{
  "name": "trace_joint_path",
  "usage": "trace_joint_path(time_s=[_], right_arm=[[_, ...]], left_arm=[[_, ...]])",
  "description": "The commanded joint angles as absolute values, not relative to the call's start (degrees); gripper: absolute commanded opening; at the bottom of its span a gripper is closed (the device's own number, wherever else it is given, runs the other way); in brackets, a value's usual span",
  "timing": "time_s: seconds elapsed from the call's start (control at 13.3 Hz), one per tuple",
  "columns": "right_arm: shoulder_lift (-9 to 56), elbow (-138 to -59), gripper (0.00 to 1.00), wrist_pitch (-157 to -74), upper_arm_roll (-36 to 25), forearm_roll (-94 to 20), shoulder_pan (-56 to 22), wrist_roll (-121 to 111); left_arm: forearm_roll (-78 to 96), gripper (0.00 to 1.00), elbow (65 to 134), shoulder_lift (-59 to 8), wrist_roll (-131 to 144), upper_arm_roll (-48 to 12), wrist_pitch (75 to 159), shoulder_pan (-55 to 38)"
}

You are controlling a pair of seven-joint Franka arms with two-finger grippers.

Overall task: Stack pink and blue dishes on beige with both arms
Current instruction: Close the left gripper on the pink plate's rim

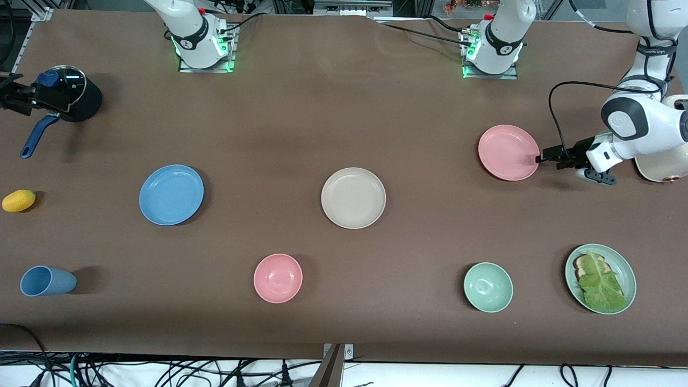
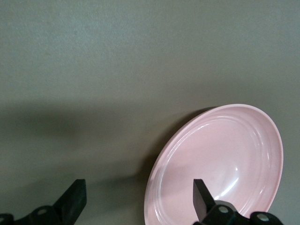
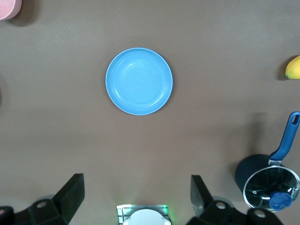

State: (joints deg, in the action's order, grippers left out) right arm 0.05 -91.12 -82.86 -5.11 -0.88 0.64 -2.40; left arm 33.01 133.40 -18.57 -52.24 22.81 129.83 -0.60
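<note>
The pink plate (image 1: 508,152) lies flat on the table toward my left arm's end, farther from the front camera than the pale green bowl (image 1: 488,287). My left gripper (image 1: 539,158) is low at the plate's edge, on the side toward my left arm's end of the table. Its fingers stand apart: in the left wrist view one finger (image 2: 202,197) shows over the plate's (image 2: 225,159) rim and the other (image 2: 74,199) over bare table, so the rim sits between them, not clamped.

The beige plate (image 1: 353,197) rests near the middle of the table, bare. The blue plate (image 1: 171,194) lies toward my right arm's end, at about the same depth as the beige one and well apart from it. My right gripper is at the left edge of the front view; its wrist camera looks down on the blue plate (image 3: 139,80) from high above, and its fingers (image 3: 70,192) are spread wide with nothing between them. That arm waits.

Nearer the front camera sit a blue cup (image 1: 47,280) on its side, a pink bowl (image 1: 278,278), and a green plate (image 1: 618,258) carrying toast and a lettuce leaf (image 1: 599,282). A lidded dark pot (image 1: 67,97) with a blue handle and a yellow fruit (image 1: 19,200) lie at my right arm's end.
</note>
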Motion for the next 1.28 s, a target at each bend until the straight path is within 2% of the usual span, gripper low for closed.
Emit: trace_joint_path(time_s=[0.0, 1.05, 1.13, 1.2], right_arm=[[-0.62, -91.58, 1.0, -82.53, -5.27, -1.76, 0.88, -2.64], [-0.62, -91.58, 1.0, -82.44, -5.54, -1.76, 0.88, -2.64], [-0.62, -91.58, 1.0, -82.35, -5.54, -1.76, 0.88, -2.64], [-0.62, -91.58, 1.0, -82.35, -5.54, -1.76, 0.88, -2.64]], left_arm=[[37.34, 1.0, 136.84, -16.52, -56.5, 23.03, 132.27, -1.14], [39.46, 1.0, 140.71, -15.12, -57.3, 23.12, 132.98, -1.93], [39.46, 0.97, 140.71, -15.12, -57.3, 23.12, 132.98, -1.93], [39.46, 0.9, 140.8, -15.12, -57.3, 23.12, 132.98, -1.93]])
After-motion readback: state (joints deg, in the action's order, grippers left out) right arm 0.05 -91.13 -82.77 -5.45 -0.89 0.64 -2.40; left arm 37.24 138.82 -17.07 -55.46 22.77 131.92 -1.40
